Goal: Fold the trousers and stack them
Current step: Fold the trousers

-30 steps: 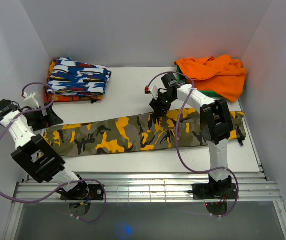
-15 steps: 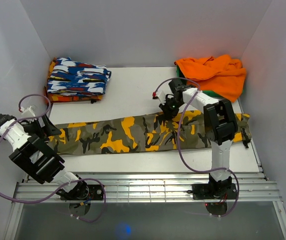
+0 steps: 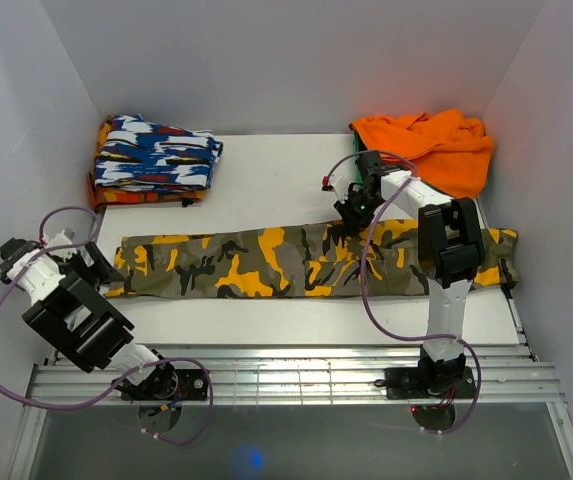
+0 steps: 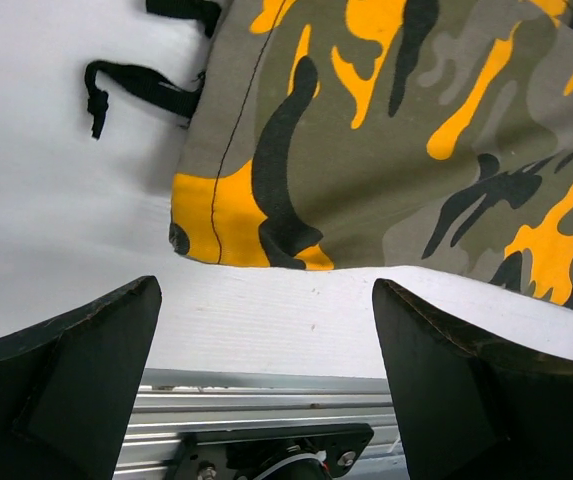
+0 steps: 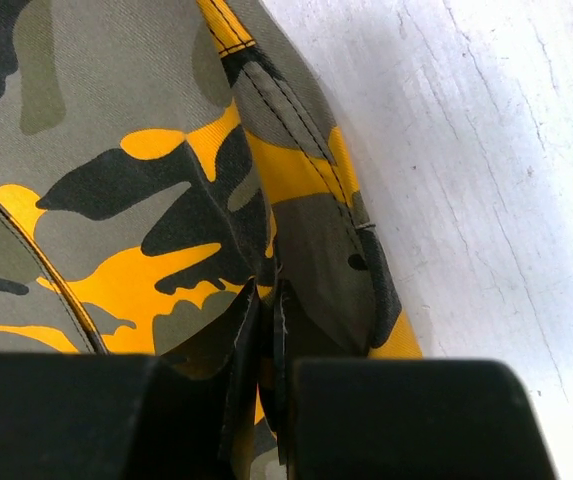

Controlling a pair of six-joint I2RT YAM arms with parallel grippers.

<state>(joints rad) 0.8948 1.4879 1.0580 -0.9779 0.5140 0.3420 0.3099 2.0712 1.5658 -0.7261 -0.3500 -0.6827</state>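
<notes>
Camouflage cloth fills the middle of the top view: the trousers lie stretched flat in one long band across the white table, from the lower left of the frame to its right edge. The far right end passes under the right arm.

The right gripper sits on the upper edge of the trousers, right of centre. In the right wrist view its jaws are pressed together with a ridge of the camouflage cloth pinched between them, near a stitched seam beside bare table.

The left gripper is at the left end of the trousers. In the left wrist view its jaws stand wide apart with nothing between them, above bare table just short of the cloth's orange-yellow corner. A black strap trails from the trousers at the upper left of that view.

At the upper left of the top view lies a folded blue-white-red garment. At the upper right, an orange cloth lies crumpled in a heap.
</notes>
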